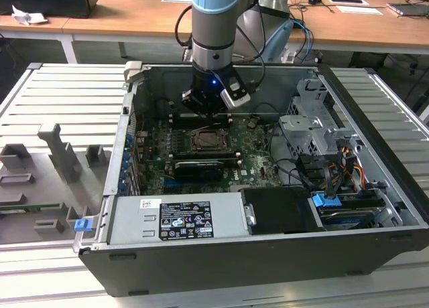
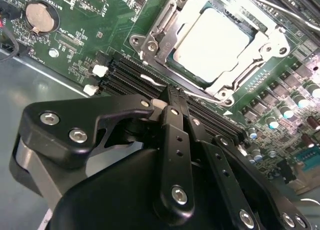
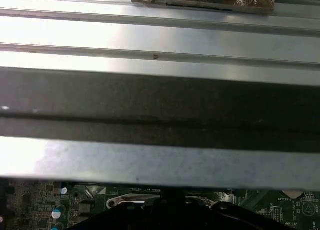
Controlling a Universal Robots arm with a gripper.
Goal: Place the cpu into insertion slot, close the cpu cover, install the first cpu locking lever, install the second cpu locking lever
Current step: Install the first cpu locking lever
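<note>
1. The black two-finger gripper (image 2: 176, 97) is pinched closed with nothing in it, tips down by the long black memory slots (image 2: 131, 72).
2. Just beyond: the pale silver square cpu (image 2: 212, 42) already sits in the silver-rimmed insertion slot (image 1: 210, 142), with the silver frame cpu cover (image 2: 225, 87) down around it.

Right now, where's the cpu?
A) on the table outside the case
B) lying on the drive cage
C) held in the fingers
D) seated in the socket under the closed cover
D: in the second wrist view the cpu sits in the socket with the cover framing it, apart from the gripper beside the memory slots.
</note>
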